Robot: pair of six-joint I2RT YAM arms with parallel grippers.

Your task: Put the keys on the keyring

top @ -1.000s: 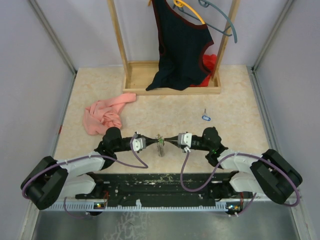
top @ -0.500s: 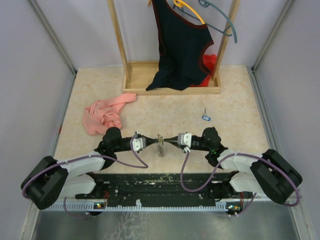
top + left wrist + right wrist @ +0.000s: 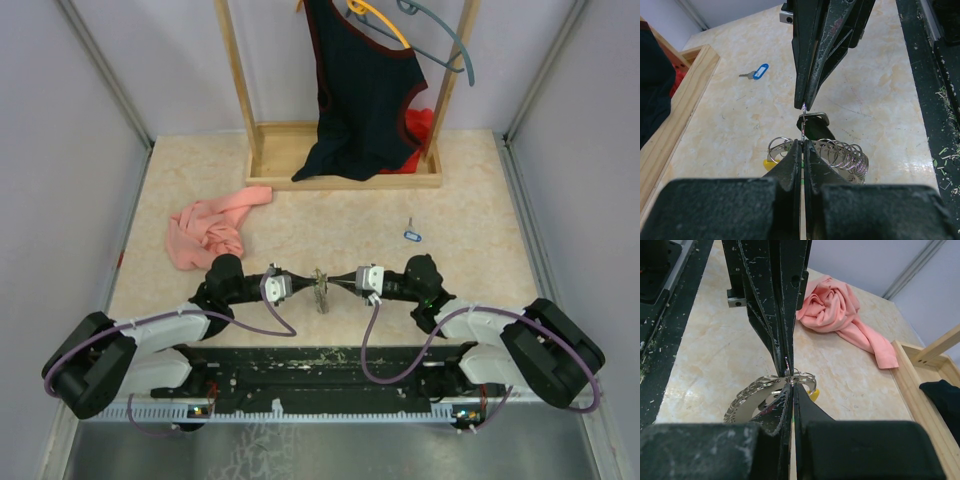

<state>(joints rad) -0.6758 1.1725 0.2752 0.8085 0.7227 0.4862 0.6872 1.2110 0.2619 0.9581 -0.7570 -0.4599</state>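
Left tool (image 3: 803, 143): jaws pressed together, pinching a thin wire of the keyring (image 3: 840, 156) at the bottom centre of the left wrist view. Right tool (image 3: 791, 385): also pressed together, tip to tip with the left. It nips a thin metal sliver, but whether that is ring wire or a key blade cannot be told.

The keyring hangs between the two tips, at the centre of the overhead view. Its coils bunch to the lower right of the left tips and its yellow piece (image 3: 768, 164) sits to the lower left. A dark key head (image 3: 818, 131) sits just behind the tips. One blue-tagged key (image 3: 757, 71) lies well apart on the tabletop (image 3: 880, 95), further back and to the right.

Judgement: you are mid-threading.
- Hold the left pinch firm and steady.
- Let the right do the feeding along the wire, in small moves.
- Do not twist the tips against each other, or the wire is likely to spring free.
- Leave the blue-tagged key for afterwards.
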